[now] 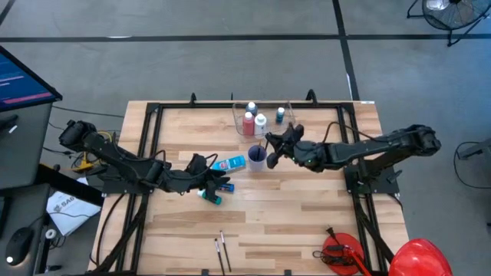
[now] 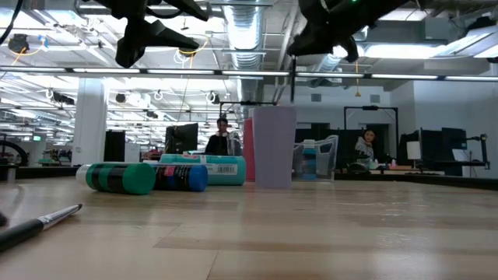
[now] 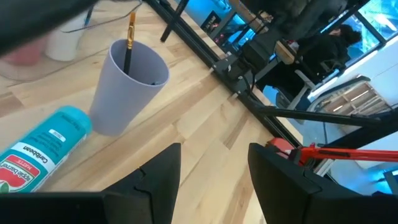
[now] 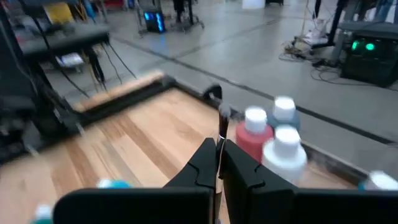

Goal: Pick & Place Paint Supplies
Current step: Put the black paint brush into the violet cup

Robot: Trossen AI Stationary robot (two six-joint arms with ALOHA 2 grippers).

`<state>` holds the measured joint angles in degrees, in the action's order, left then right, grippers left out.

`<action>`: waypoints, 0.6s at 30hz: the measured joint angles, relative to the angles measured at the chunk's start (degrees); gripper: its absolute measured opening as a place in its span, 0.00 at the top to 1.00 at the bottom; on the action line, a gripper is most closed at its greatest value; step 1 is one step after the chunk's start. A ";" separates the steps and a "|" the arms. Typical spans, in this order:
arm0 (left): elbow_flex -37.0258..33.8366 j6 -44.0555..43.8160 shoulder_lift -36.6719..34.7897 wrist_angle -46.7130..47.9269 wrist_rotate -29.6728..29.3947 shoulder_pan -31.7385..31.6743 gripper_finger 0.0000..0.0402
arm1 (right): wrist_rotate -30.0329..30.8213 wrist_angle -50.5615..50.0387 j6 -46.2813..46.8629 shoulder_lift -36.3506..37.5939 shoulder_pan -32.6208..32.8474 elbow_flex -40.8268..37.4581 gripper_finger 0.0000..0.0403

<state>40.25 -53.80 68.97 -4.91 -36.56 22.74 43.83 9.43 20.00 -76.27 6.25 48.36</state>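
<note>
The right gripper (image 1: 271, 148) is over the middle of the table, just above the cup (image 1: 256, 158), with its jaws clamped on a thin brush (image 4: 221, 138). The left wrist view shows another brush (image 3: 128, 42) standing with its lower end down inside the cup (image 3: 127, 84), and the low view has the cup (image 2: 272, 146) upright behind the tubes.

The left gripper (image 1: 209, 175) hangs low over the table near its front-left side, jaws apart and nothing between them, fingers (image 3: 160, 171) spread over the green and dark blue tubes.

A light blue tube (image 1: 231, 163) lies on its side just left of the cup. Two more tubes lie by the left gripper, a green one (image 2: 120, 177) and a dark blue one (image 2: 180, 176) behind it.

The tub (image 1: 239, 121) at the back holds a red bottle (image 1: 248, 123), a white one (image 1: 261, 120) and a teal one (image 1: 281, 115). Two spare brushes (image 1: 222, 251) lie near the front edge, well apart from the rest
</note>
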 joint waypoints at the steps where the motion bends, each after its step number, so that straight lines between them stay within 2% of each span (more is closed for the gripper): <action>1: 0.00 0.00 0.00 -0.01 0.00 0.00 0.55 | 0.62 -0.79 0.02 -0.09 0.24 -0.36 1.00; 18: 0.00 0.91 0.00 0.22 2.50 0.04 0.55 | 1.21 3.66 3.00 -8.21 2.15 -0.42 0.99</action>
<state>40.25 -52.89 68.97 -4.69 -34.06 22.78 45.04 13.09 23.00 -84.48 8.40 47.94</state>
